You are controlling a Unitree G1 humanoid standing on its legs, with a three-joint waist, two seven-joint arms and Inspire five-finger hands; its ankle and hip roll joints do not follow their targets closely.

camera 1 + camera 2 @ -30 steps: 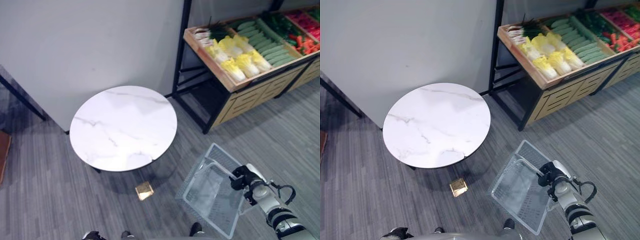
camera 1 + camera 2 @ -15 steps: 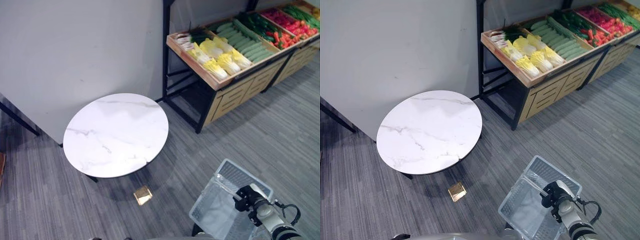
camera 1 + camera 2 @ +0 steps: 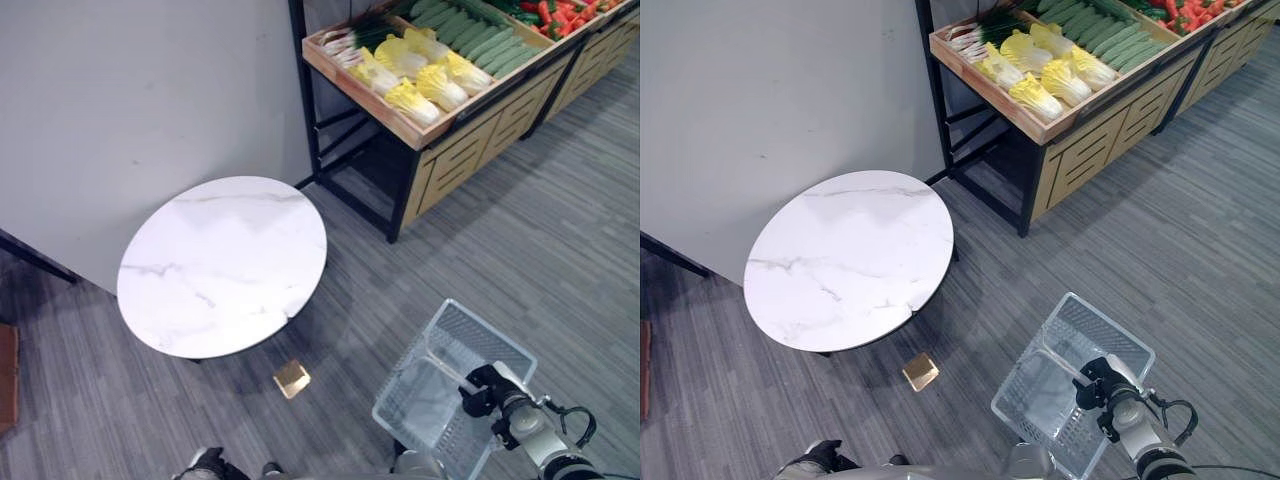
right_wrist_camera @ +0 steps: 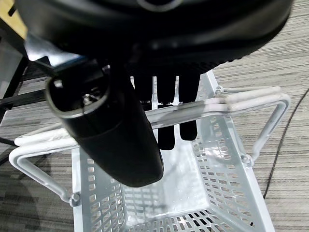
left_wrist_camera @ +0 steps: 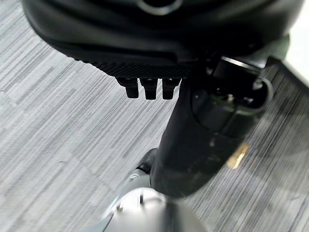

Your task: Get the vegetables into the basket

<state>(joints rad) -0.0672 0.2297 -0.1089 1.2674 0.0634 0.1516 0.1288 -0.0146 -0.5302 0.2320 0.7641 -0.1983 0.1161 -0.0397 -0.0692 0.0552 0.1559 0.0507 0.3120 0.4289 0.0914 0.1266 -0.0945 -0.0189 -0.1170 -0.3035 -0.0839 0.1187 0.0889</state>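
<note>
Nothing has shifted but the outlook: the basket (image 3: 452, 387) hangs as before from the right hand (image 3: 487, 385), fingers curled round its handle (image 4: 212, 105), near right above the floor. Vegetables (image 3: 415, 72) lie on the shelf (image 3: 1092, 103) far right. To the left stands a round table (image 3: 222, 263). The left hand (image 5: 149, 77) hangs with fingers open, holding nothing.

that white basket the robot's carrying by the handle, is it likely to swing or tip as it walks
Probably some swing: the basket hangs from plastic handles hooked over the right hand, so it can pivot. It looks empty and perforated, so likely light and easily jostled. Its walls seem rigid, so it should hold its shape.
</note>
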